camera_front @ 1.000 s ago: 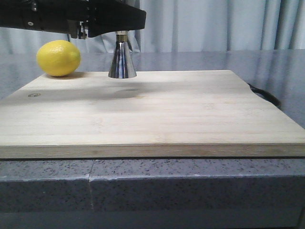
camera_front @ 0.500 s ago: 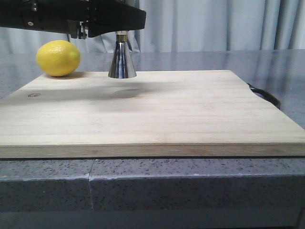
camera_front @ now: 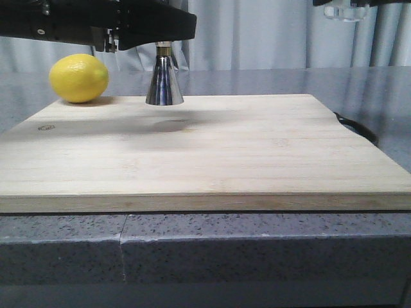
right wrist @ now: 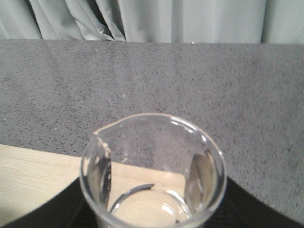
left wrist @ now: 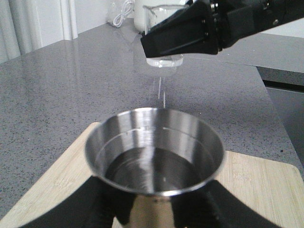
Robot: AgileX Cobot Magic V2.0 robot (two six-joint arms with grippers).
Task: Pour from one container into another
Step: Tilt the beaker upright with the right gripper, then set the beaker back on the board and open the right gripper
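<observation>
- Legibly, nothing: no readable brand or label shows; a small round mark (camera_front: 46, 128) on the cutting board (camera_front: 212, 154) cannot be made out.
- One steel jigger (camera_front: 164, 80), shiny, with a gold band at its waist, is held above the board's far part; the left wrist view shows liquid in its upper cup (left wrist: 154, 152).
- One clear glass beaker (right wrist: 153, 173) with a pouring lip looks empty and is held upright, high above the board's right side.
- One lemon (camera_front: 79, 77) sits left of the jigger.
- Left gripper (left wrist: 152, 209) clasps the jigger; right gripper (left wrist: 190, 33) clasps the beaker.
</observation>
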